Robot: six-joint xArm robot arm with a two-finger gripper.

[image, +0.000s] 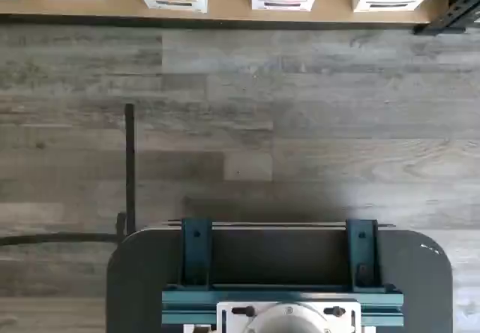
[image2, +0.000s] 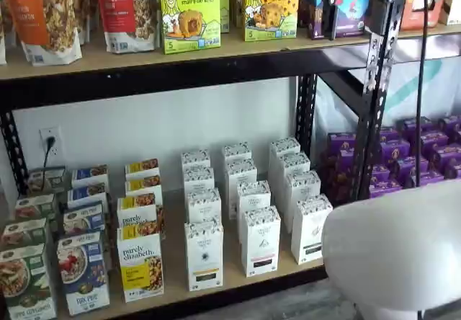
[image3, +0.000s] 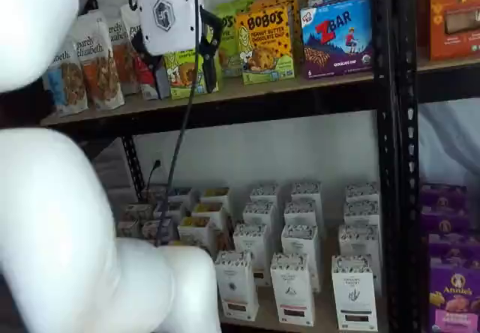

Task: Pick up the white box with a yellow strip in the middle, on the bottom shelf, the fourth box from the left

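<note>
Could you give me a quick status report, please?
Claw up at top shelf, state unclear. White box with yellow strip untouched on bottom shelf. Nothing in the way.

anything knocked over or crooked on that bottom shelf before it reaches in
Nothing stands out. The white box with a yellow strip stands upright at the front of its row, and the neighbouring white boxes stand in straight files. The gripper hangs up by the top shelf.

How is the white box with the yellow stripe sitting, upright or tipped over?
Upright. The white box stands straight on the bottom shelf, at the front of its row.
</note>
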